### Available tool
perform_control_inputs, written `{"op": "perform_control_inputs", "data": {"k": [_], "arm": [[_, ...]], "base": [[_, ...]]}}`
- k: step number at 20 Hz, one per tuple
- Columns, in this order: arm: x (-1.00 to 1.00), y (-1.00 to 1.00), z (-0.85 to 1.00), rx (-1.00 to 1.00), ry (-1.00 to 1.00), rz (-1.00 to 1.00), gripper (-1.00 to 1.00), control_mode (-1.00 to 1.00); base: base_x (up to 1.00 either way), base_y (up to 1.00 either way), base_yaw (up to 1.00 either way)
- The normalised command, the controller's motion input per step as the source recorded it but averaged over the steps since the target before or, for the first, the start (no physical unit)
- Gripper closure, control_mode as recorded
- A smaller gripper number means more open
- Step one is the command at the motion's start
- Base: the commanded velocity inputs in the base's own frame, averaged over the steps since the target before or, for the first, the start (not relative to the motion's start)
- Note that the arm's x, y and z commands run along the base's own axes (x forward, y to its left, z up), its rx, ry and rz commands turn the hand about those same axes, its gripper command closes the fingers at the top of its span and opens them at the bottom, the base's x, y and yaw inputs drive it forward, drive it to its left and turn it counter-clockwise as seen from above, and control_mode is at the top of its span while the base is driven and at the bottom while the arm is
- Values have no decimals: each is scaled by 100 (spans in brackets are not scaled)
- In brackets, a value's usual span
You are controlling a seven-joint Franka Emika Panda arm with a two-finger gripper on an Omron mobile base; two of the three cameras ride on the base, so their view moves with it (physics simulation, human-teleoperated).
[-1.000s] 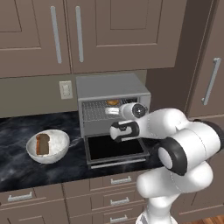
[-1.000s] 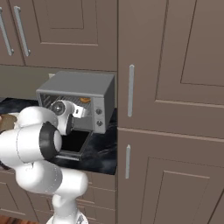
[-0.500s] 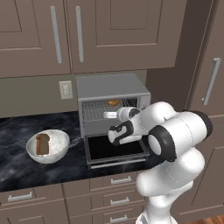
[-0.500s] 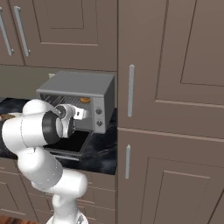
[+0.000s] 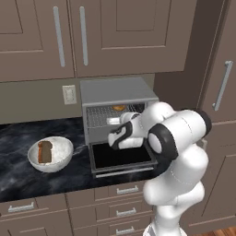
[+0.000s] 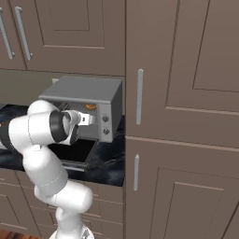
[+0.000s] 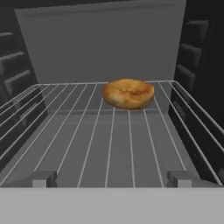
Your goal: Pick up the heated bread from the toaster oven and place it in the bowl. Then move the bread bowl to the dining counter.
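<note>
Round golden bun point(image 7: 128, 93) at back of wire rack point(image 7: 87, 140) in boxy silver oven point(image 5: 117, 94). Claw point(image 7: 111, 178) wide open, empty, at rack's front edge.

Gripper point(image 5: 112, 120) mostly hidden behind the wrist at the toaster oven point(image 5: 119, 96) mouth; bread point(image 5: 118, 108) only a sliver above the arm. Oven knobs hidden by the arm in left view. Bowl point(image 5: 50, 154) contents too small to identify.
</note>
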Motion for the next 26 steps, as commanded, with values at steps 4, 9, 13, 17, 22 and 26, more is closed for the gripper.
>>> {"op": "perform_control_inputs", "data": {"k": [4,9,13,17,22,26], "arm": [[10,9,-15,-9,9,0,-100,-100],[4,5,-3,-10,16,0,-100,-100],[2,3,-1,-13,12,0,-100,-100],[0,1,-8,-13,6,0,-100,-100],[-24,0,-25,-12,6,0,-100,-100],[-42,-5,-39,-11,7,0,-100,-100]], "base": [[0,0,0],[0,0,0],[0,0,0],[0,0,0],[0,0,0],[0,0,0]]}}
